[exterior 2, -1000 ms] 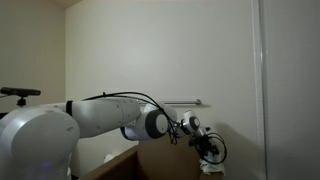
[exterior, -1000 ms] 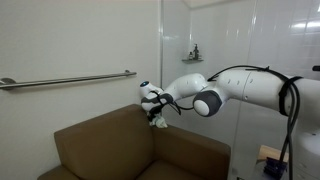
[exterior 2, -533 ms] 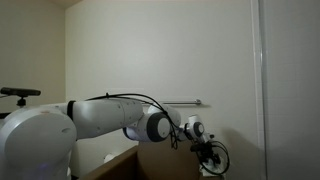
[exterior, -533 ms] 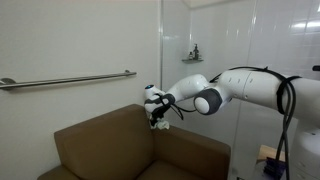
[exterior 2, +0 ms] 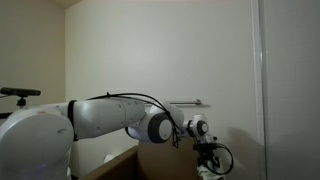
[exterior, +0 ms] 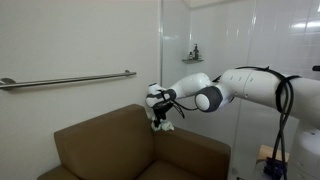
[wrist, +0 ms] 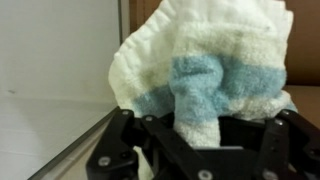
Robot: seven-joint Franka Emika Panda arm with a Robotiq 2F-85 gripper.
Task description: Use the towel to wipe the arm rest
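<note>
My gripper (exterior: 159,117) is shut on a towel (wrist: 205,70), white with a light blue band, which fills the wrist view and bunches between the black fingers (wrist: 128,140). In an exterior view the towel (exterior: 165,124) hangs as a small white wad just above the top of the brown sofa's arm rest (exterior: 190,145), near where it meets the backrest. In an exterior view the gripper (exterior 2: 208,158) shows at the lower edge with the towel (exterior 2: 203,171) under it. Whether the towel touches the arm rest I cannot tell.
A metal grab rail (exterior: 70,78) runs along the white wall above the sofa backrest (exterior: 100,135). A glass partition (exterior: 210,40) with a small shelf (exterior: 193,54) stands behind the arm. The arm's body (exterior 2: 100,115) fills the left of an exterior view.
My gripper with the towel has moved along the top of the arm rest, away from the backrest corner and slightly lower. Its grip on the towel has not changed.
</note>
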